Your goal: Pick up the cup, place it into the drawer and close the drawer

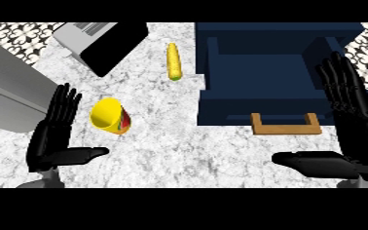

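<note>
A yellow cup (110, 116) with red and green on its side lies tilted on the marble counter, its mouth facing the upper left. My left hand (54, 135) is open just left of it, fingers straight up and thumb out toward the cup, not touching it. The dark blue drawer (215, 102) stands pulled open at the right, with a wooden handle (285, 125) on its front. My right hand (345, 122) is open at the right edge beside the drawer's right wall, fingers up, thumb pointing left below the handle.
A corn cob (173, 61) lies on the counter between the cup and the drawer, toward the back. A grey toaster-like appliance (101, 41) sits at the back left. A grey slab (18, 95) runs along the left edge.
</note>
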